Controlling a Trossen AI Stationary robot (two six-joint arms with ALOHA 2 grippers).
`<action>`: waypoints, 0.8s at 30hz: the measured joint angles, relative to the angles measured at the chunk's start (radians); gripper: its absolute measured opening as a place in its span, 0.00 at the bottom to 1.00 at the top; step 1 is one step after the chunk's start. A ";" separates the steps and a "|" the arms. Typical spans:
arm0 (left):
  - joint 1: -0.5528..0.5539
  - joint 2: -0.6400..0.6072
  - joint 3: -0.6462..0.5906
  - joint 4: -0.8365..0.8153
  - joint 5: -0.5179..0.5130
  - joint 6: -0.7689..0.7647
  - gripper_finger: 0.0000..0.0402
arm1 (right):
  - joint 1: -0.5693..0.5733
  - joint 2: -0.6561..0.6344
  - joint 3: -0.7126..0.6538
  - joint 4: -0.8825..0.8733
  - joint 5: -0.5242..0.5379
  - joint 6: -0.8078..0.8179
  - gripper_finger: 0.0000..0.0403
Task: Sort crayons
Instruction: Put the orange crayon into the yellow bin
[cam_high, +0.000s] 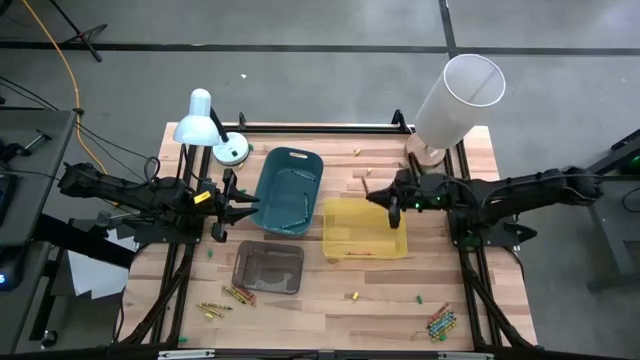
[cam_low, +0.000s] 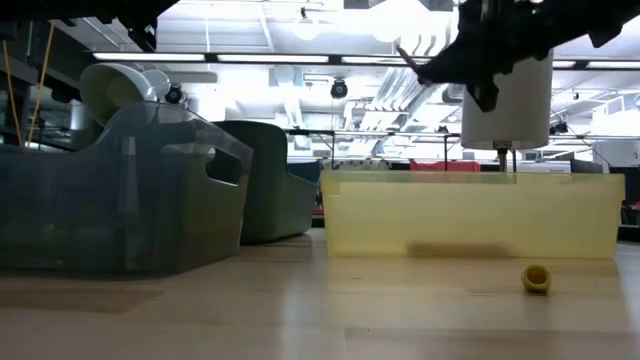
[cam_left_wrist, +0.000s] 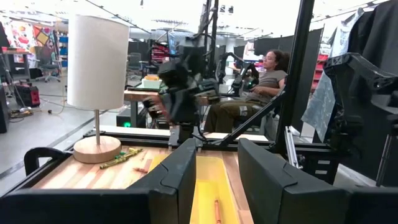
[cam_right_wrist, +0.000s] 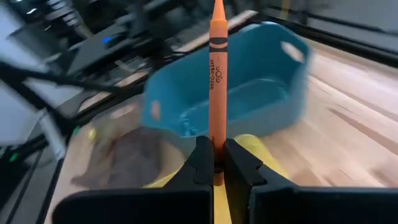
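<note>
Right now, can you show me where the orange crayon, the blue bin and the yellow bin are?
orange crayon (cam_right_wrist: 216, 74): right wrist view, middle of its wrapper, above the fingers.
blue bin (cam_high: 288, 190): high view, on its floor.
yellow bin (cam_high: 362, 228): high view, bare floor, left of the right gripper.

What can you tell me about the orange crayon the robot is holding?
The orange crayon is a thin stick in an orange paper wrapper with black printing and a dark band near one end. The right gripper has its jaws shut on the other end, so most of its length sticks out past them. It is lifted off the table, above the yellow bin, and only the jaws touch it.
</note>
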 joint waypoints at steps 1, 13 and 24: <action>0.000 0.000 0.000 0.000 0.000 0.000 0.26 | 0.017 0.008 0.000 0.014 0.002 -0.019 0.00; 0.000 0.000 0.000 0.000 0.000 0.000 0.26 | 0.063 0.057 0.000 0.046 0.049 -0.047 0.00; 0.000 0.000 0.000 0.000 -0.010 0.011 0.26 | 0.106 0.181 0.000 0.215 -0.014 -0.085 0.00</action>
